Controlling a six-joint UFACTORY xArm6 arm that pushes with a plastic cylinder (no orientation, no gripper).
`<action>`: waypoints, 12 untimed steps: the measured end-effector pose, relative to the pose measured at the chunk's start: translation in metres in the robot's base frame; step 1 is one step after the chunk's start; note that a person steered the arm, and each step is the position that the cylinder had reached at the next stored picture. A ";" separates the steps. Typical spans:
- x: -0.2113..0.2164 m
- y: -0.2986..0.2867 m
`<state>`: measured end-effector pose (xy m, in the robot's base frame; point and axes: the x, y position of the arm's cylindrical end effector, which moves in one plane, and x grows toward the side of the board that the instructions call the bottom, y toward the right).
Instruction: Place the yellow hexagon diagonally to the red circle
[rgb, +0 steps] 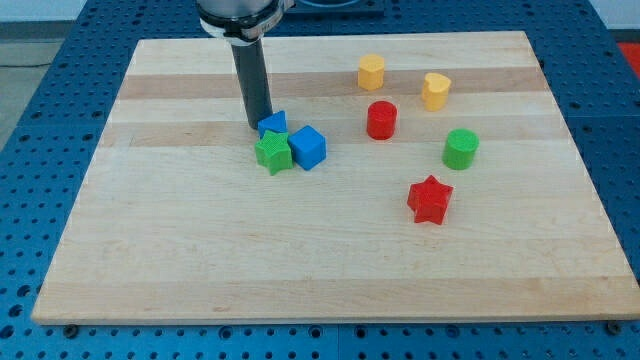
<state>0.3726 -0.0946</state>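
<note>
The yellow hexagon (371, 72) stands near the view's top, right of centre. The red circle (381, 120) is just below it and slightly right, a small gap apart. My tip (258, 125) rests on the board well to the left of both, touching the upper left of a small blue block (272, 122). That blue block sits in a tight cluster with a green star (272, 152) and a blue cube (308, 147).
A yellow heart (435, 91) lies right of the hexagon. A green circle (461, 149) and a red star (430, 199) lie on the right half. The wooden board (150, 240) sits on a blue perforated table.
</note>
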 end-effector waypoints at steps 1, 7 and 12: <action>0.002 0.000; -0.156 0.192; -0.101 0.091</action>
<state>0.2720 -0.0033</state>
